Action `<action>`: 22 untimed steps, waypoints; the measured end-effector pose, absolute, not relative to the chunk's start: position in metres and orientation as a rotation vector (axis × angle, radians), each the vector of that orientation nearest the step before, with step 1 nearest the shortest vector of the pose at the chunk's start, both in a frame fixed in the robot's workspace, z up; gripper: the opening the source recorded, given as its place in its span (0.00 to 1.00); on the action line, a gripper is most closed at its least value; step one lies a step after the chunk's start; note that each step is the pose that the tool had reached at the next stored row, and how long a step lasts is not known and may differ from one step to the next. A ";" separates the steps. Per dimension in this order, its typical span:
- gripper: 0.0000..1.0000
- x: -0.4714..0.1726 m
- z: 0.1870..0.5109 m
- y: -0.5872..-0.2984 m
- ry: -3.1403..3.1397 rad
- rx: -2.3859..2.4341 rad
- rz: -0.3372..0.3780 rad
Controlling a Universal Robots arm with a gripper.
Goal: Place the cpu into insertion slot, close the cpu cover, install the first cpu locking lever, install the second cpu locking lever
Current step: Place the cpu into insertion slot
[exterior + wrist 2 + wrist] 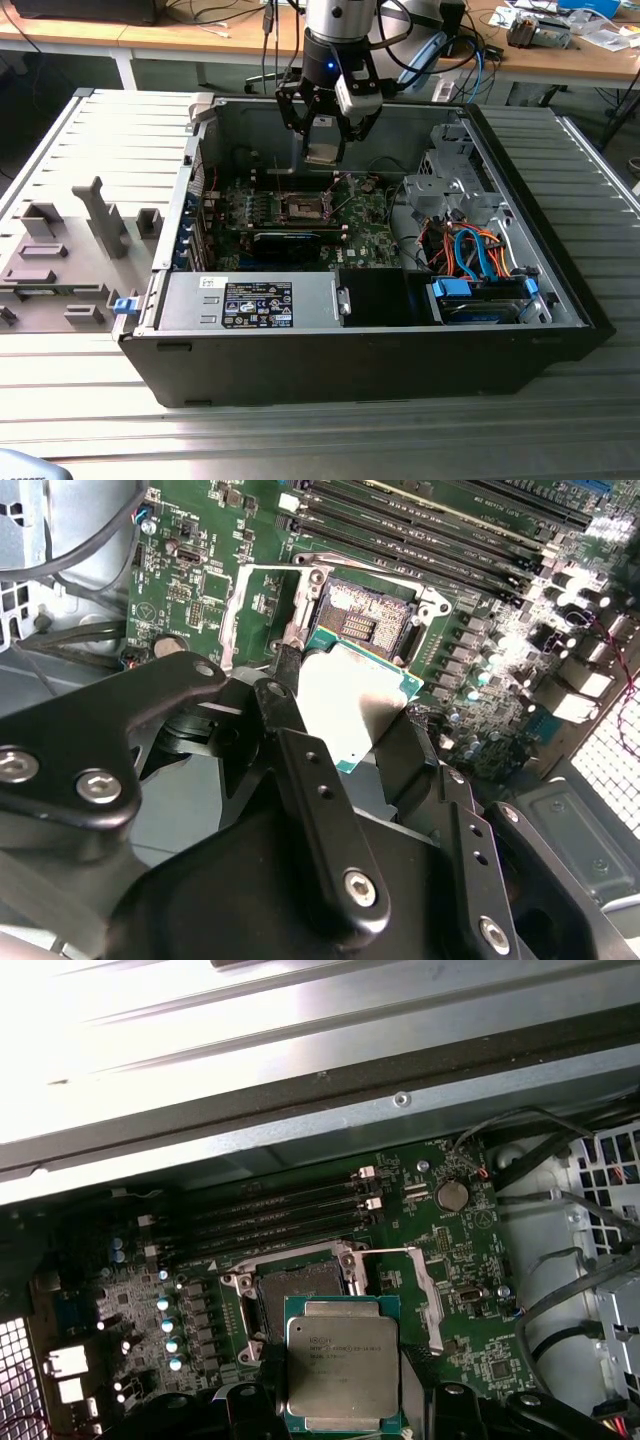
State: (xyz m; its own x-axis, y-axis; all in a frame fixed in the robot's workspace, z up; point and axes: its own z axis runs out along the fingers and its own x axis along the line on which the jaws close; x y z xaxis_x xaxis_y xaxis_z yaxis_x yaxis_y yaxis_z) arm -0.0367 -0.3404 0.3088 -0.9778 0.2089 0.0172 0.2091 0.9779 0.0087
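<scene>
Fingers (288,670) of the gripper (326,138) are clenched on the cpu (326,153), which is gripped by two opposite edges. An open computer case (350,372) is laid on the ribbed grey counter (300,440). Inside it are housed a green circuit board (368,238), a labelled power supply (250,302) and a drive bay (480,300) with orange and blue cables. The cpu is held in the air above the board, not yet in the insertion slot (302,207), whose pin field is bare. Its height over the slot is given by the exterior view, and its dull metal top and green edge are shown in the first wrist view. In the second wrist view the cpu cover (240,620) is seen swung open just beside the slot.
</scene>
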 end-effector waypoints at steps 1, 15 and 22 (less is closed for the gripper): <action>0.55 -0.037 0.309 -0.340 -3.108 -0.332 -0.016; 0.55 -0.037 0.308 -0.340 -3.104 -0.368 -0.016; 0.55 -0.037 0.308 -0.340 -3.102 -0.381 -0.017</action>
